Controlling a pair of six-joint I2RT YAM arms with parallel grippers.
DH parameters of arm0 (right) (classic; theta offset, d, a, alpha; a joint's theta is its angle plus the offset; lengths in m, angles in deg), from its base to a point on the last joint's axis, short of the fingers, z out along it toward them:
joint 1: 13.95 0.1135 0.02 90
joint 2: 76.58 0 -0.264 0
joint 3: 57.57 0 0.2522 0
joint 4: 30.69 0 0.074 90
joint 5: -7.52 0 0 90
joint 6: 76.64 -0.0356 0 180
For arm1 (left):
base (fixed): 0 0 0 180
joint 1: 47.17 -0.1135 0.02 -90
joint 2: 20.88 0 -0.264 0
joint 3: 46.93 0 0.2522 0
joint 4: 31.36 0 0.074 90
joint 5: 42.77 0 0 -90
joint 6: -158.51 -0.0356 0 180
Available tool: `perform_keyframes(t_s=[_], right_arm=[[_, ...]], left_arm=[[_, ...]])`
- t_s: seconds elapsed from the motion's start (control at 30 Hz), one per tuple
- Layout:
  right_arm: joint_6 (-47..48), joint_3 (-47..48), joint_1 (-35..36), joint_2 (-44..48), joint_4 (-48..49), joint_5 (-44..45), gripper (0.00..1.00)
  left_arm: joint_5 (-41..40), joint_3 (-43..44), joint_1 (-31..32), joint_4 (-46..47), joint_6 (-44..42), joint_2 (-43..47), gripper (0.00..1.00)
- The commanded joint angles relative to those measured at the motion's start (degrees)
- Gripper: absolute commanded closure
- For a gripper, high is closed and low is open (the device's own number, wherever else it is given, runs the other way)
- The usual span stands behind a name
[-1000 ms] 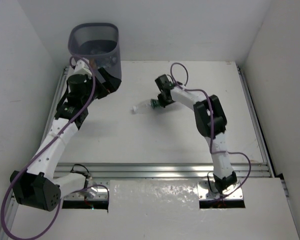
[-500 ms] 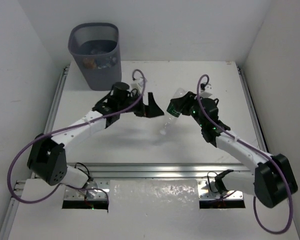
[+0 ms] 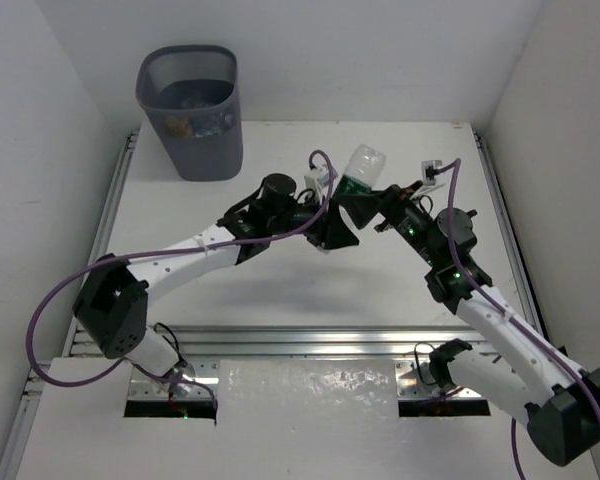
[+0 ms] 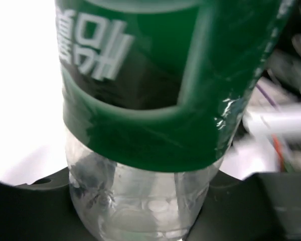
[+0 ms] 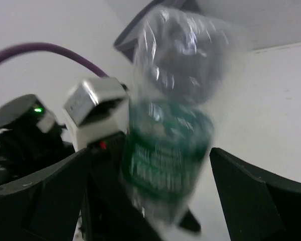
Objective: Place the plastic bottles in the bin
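So we've got the bottle (image 3: 360, 172) up in the air, well off to the right of the bin (image 3: 195, 150) and a bit nearer the arm bases than the bin is. Its label (image 4: 140, 115) is dark green with chunky white lettering (image 4: 93, 45) that looks Korean to us. It's upside down in the left wrist view and we can't read it. The right wrist view only gives us a blurry smear of small white print.

The left gripper (image 3: 342, 215) is clamped on the clear part just below the label. The right gripper (image 3: 373, 205) has let go, with its fingers spread wide on either side of the bottle and a gap on both sides.

The bin sits in the far left corner of the table (image 3: 280, 290), a little in from the rail (image 3: 115, 200) on that edge, with its rim open upward. There are coloured bits inside, too small for us to identify.

The bottle's long axis runs roughly upright, tipped a little away from the bin, with a clear rounded end on top. We can't tell which end has the cap.
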Motion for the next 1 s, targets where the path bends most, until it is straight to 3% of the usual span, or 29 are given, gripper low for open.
perform_keyframes(t_s=[0.0, 0.07, 0.1, 0.17, 0.27, 0.3, 0.37, 0.43, 0.47, 0.5, 0.57, 0.63, 0.67, 0.73, 0.77, 0.83, 0.97], right_arm=[[4.37, 3.11, 0.73, 5.52, -13.88, 12.83, 0.01], [7.1, 5.22, 0.3, 8.41, -22.63, 26.7, 0.01], [6.32, 5.58, 0.12, 9.3, -30.59, 39.91, 0.01], [5.61, 4.62, -0.76, 12.19, -33.82, 46.79, 0.01], [9.03, 1.63, -1.11, 15.09, -32.17, 45.51, 0.01], [10.08, 1.28, -1.2, 15.28, -31.21, 43.76, 0.01], [10.01, 1.54, -1.2, 15.02, -31.9, 43.56, 0.01], [8.26, 1.54, -1.29, 13.88, -32.78, 42.95, 0.01], [7.55, 1.1, -1.29, 13.35, -32.17, 41.73, 0.01], [7.2, 0.93, -1.46, 11.7, -30.86, 40.41, 0.01], [6.66, 1.8, -1.55, 9.23, -31.11, 38.12, 0.01], [6.32, 2.76, -1.81, 6.07, -32.08, 36.63, 0.01], [6.57, 2.77, -1.82, 5.44, -31.56, 35.84, 0.01], [6.93, 2.68, -1.9, 4.3, -31.02, 33.82, 0.01], [7.71, 2.77, -1.9, 4.03, -31.02, 33.2, 0.01], [8.51, 3.03, -1.9, 3.33, -31.11, 32.58, 0.01], [9.3, 3.47, -1.9, 2.1, -30.41, 31.79, 0.01]], left_arm=[[-21.49, 6.76, -1.46, -5.64, 0.59, 4.0, 1.0], [-31.02, 9.93, -3.74, -12.34, 1.46, 4.53, 1.0], [-38.9, 11.86, -5.31, -15.24, 2.08, 4.1, 1.0], [-42.57, 17.48, -12.25, -22.28, 3.13, 2.17, 1.0], [-48.81, 28.54, -21.22, -29.57, 1.91, -4.5, 1.0], [-50.22, 35.89, -23.41, -33.08, 1.65, -9.48, 1.0], [-50.32, 43.92, -28.43, -35.91, 0.34, -14.86, 1.0], [-51.03, 58.32, -31.85, -40.3, -1.42, -24.17, 1.0], [-51.9, 70.29, -32.74, -44.5, -3.0, -27.51, 1.0], [-51.73, 75.89, -33.79, -46.1, -3.54, -34.33, 1.0], [-49.72, 84.18, -36.96, -46.91, -4.68, -39.04, 0.94], [-47.08, 81.6, -40.37, -40.18, -4.42, -39.07, 0.75], [-44.29, 75.57, -41.27, -33.36, -4.42, -37.23, 0.58], [-43.21, 75.06, -41.63, -31.0, -6.34, -37.73, 0.06], [-42.25, 80.03, -41.63, -32.39, -7.31, -40.18, 0.0], [-41.62, 83.76, -41.63, -33.11, -8.89, -41.08, 0.0], [-41.36, 78.42, -41.63, -28.72, -9.52, -35.04, 0.0]])
